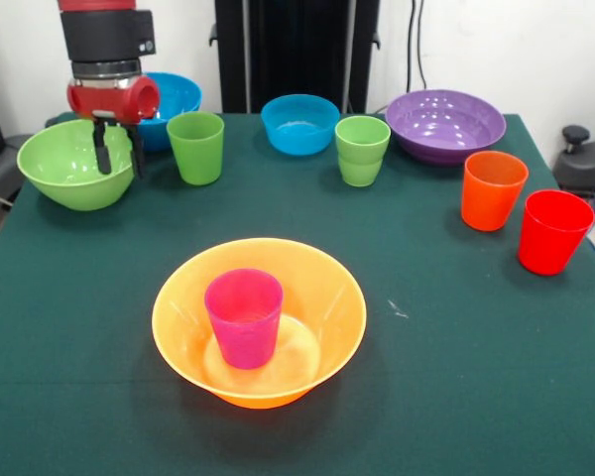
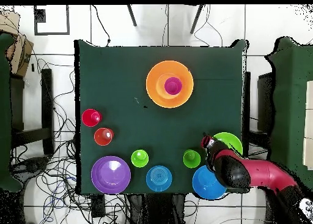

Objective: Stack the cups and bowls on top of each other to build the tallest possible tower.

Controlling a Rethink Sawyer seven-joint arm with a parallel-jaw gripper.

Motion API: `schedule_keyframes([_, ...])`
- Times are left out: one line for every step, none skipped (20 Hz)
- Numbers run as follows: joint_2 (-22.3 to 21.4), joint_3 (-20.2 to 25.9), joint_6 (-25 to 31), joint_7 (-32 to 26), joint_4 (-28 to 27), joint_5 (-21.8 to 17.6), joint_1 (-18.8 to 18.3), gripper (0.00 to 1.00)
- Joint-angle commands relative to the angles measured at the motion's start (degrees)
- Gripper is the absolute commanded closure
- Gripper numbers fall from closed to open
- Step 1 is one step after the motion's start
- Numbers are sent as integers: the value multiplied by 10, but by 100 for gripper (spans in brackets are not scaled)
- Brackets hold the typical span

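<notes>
Positioned with parted, empty fingers over green bowl (image 1: 76,164), presumably to lift it onto pink cup (image 1: 244,317) in orange bowl (image 1: 322,283).

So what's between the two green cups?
The smaller blue bowl sits between the green cups, set slightly farther back; the front view shows it.

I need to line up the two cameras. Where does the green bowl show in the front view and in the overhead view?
Front view: the green bowl sits at the left edge of the table, far side, under the gripper.
Overhead view: the green bowl is at right, partly under the arm.
Shared landmark: the orange bowl holding the pink cup.
</notes>
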Motion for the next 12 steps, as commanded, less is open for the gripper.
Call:
schedule_keyframes([37,-13,22,-62,-71,-65,32,0])
schedule_keyframes([36,-15,20,-60,-70,-68,32,0])
schedule_keyframes([37,-18,18,-57,-69,-70,32,0])
schedule_keyframes([38,-22,14,-53,-69,-73,33,0])
schedule_keyframes([42,-27,11,-50,-70,-76,34,0])
schedule_keyframes([44,-35,3,-43,-72,-81,38,0])
schedule_keyframes([48,-37,1,-43,-73,-84,37,0])
schedule_keyframes([55,-40,-4,-42,-78,-89,36,0])
schedule_keyframes([64,-42,-8,-42,-83,-95,34,0])
schedule_keyframes([72,-44,-13,-42,-89,-100,34,0])
schedule_keyframes([76,-44,-13,-43,-93,-102,32,0])
schedule_keyframes([80,-43,-14,-44,-97,-105,30,0])
